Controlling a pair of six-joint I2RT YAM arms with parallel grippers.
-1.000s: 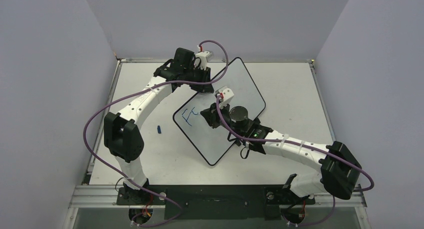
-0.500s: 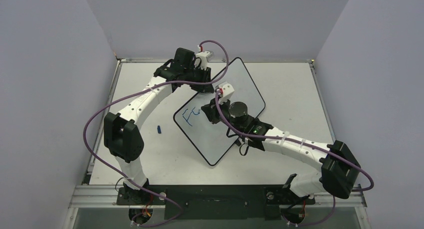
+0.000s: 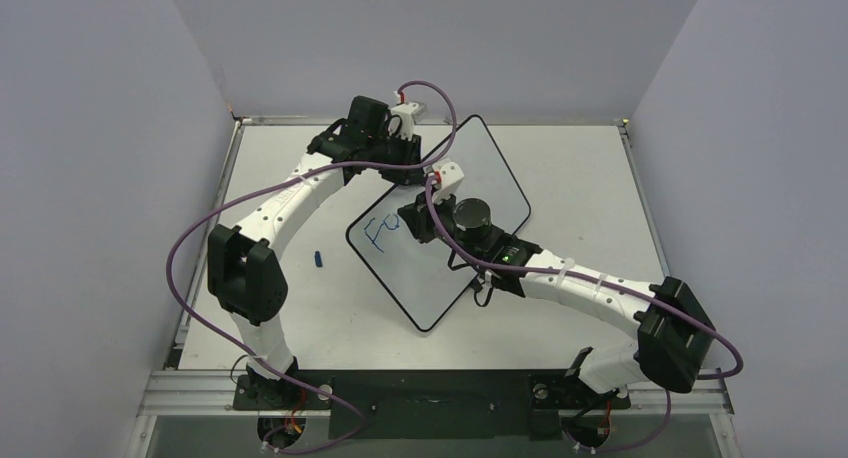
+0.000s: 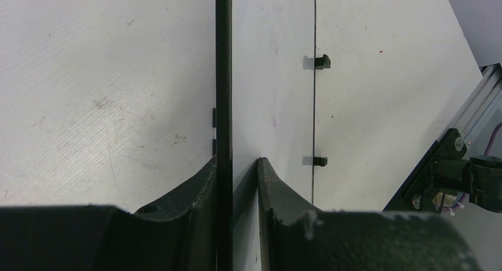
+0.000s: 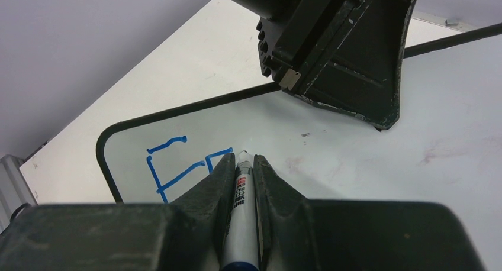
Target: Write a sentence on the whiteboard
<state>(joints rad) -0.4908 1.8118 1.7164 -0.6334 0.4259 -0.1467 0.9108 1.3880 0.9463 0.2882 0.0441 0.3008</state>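
The whiteboard point(image 3: 420, 283) is held up at a slant over the table, turned like a diamond. Blue strokes of the sentence point(image 3: 378, 233) sit near its left corner: an "F" and the beginning of a second letter point(image 5: 171, 164). My right gripper point(image 3: 407, 224) is shut on a white marker with a blue end point(image 5: 241, 185), its tip touching the whiteboard point(image 5: 367, 158) right beside the second letter. My left gripper point(image 4: 237, 164) is shut on the whiteboard's black-framed edge point(image 4: 223, 76) at the far left side; it shows as a black block point(image 5: 343, 52) in the right wrist view.
A small blue marker cap point(image 3: 318, 258) lies on the table point(image 3: 300, 318) left of the board. Two black tabs point(image 4: 321, 61) stick out from the board's far edge. Grey walls close in the table on the left, back and right.
My right gripper has slid the marker slightly up and left across the board, and the second blue letter has gained strokes. The left arm and the board have stayed still.
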